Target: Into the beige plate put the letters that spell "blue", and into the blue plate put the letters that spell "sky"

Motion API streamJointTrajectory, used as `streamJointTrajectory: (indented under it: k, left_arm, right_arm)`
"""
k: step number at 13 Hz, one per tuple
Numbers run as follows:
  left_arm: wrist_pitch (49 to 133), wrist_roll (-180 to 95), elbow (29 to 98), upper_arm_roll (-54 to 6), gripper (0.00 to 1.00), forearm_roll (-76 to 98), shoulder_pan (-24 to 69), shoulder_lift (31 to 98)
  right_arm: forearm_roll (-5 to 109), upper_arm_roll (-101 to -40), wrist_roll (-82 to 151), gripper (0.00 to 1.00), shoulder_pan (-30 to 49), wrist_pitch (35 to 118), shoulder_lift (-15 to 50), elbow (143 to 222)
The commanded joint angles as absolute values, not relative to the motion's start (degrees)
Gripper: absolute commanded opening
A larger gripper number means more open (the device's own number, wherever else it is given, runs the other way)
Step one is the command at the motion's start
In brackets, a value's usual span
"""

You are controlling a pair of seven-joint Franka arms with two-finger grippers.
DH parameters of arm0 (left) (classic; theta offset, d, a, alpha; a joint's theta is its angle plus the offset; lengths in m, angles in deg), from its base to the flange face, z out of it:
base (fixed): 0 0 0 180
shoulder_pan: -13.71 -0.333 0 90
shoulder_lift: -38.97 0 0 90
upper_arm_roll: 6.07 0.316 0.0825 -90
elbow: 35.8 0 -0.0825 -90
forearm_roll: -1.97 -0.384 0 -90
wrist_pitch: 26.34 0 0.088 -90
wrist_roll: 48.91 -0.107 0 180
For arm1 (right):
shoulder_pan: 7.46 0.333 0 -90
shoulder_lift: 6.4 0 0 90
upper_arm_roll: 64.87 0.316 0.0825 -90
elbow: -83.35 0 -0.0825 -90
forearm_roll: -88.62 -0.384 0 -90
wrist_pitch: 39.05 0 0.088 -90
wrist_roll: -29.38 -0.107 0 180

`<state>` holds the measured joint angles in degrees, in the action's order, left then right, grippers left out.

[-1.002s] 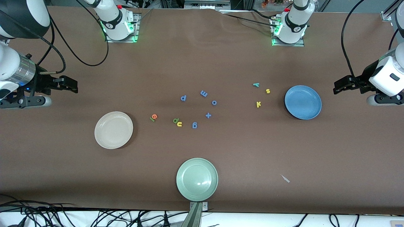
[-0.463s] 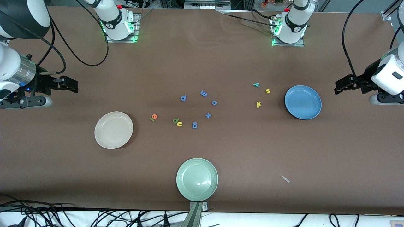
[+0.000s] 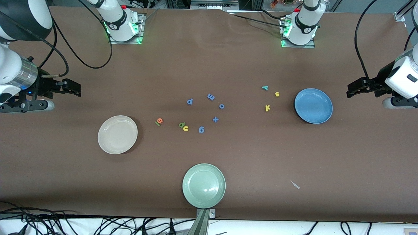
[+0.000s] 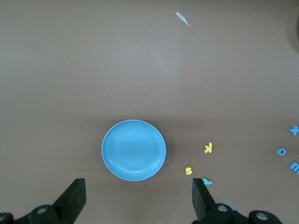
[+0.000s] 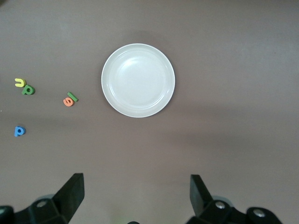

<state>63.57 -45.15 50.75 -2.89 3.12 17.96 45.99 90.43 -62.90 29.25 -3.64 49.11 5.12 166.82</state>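
Observation:
The beige plate (image 3: 117, 134) (image 5: 138, 80) lies toward the right arm's end, with the orange "e" (image 3: 159, 120) (image 5: 68, 101), green "l" (image 3: 157, 123), green "b" (image 3: 181, 124) and yellow "u" (image 3: 185, 128) beside it toward mid-table. The blue plate (image 3: 313, 105) (image 4: 134, 150) lies toward the left arm's end, next to the yellow "s" (image 3: 277, 94) (image 4: 188, 170), yellow "k" (image 3: 267, 107) (image 4: 208, 147) and teal "y" (image 3: 265, 87). Both plates hold nothing. My left gripper (image 3: 350, 90) (image 4: 138, 186) hangs open beside the blue plate. My right gripper (image 3: 75, 88) (image 5: 135, 182) hangs open above bare cloth by the beige plate.
Several all-blue letters and a blue plus sign (image 3: 215, 119) sit mid-table between the two letter groups. A pale green plate (image 3: 203, 185) lies near the front edge. A small grey scrap (image 3: 295, 185) lies on the brown cloth nearer the camera than the blue plate.
The left arm's wrist has stayed in place. The right arm, letters and plates have not moved.

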Motion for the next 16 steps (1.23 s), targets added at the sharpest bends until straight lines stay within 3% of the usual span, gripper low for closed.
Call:
streamJointTrajectory:
  k: [1, 9, 16]
  left_arm:
    - [63.0, -46.1, 49.9, -2.9, 1.0, 4.0, 17.5, 46.1]
    - [62.9, -45.9, 50.9, -2.8, 1.0, 4.0, 17.4, 45.9]
    - [64.6, -43.6, 52.9, -3.1, 1.0, 4.6, 18.2, 46.3]
  right_arm:
    - [91.0, -62.8, 28.5, 1.0, -3.5, 49.0, 4.8, 167.5]
    - [90.6, -62.7, 23.8, 1.0, -1.1, 51.9, 4.9, 171.1]
    - [86.0, -62.6, 20.8, 1.0, 3.0, 69.0, 6.4, 185.1]
